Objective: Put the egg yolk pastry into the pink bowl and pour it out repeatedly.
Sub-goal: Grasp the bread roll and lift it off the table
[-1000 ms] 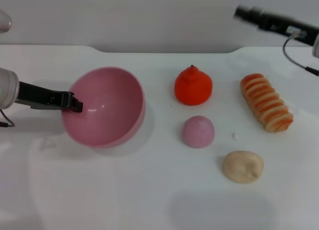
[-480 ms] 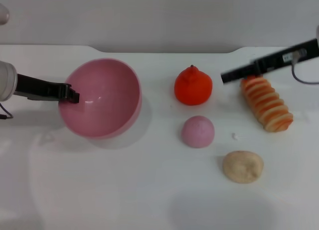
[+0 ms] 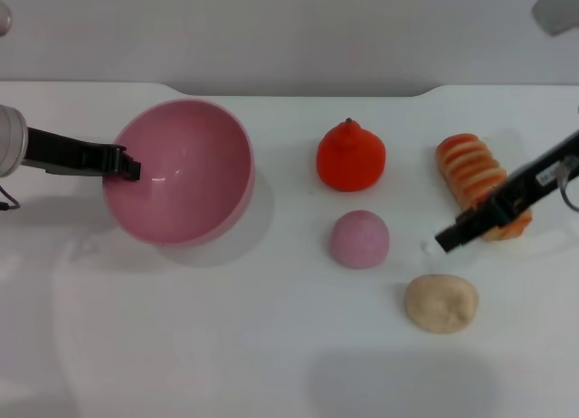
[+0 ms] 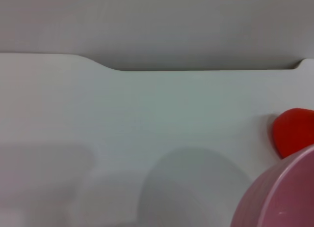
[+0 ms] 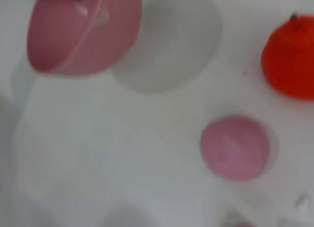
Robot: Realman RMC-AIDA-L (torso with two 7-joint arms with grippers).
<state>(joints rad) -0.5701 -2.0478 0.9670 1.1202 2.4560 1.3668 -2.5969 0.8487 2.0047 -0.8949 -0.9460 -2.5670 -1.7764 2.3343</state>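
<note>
Left gripper [image 3: 131,169]: clamped on the left rim of the pink bowl [image 3: 185,187], which is held tilted near the tabletop's [image 3: 226,346] left edge.
Right gripper [image 3: 446,239]: finger state cannot be told; hovering beside the striped bread roll [image 3: 470,169].
Egg yolk pastry [image 3: 441,302]: lying on the tabletop toward the front right, apart from the bowl.

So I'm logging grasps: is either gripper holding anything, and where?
The left gripper holds the pink bowl by its left rim, lifted. The right gripper holds nothing.

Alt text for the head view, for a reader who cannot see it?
Left gripper holds the empty pink bowl by its rim; right gripper hangs by the striped bread roll, beside a mauve dome.
</note>
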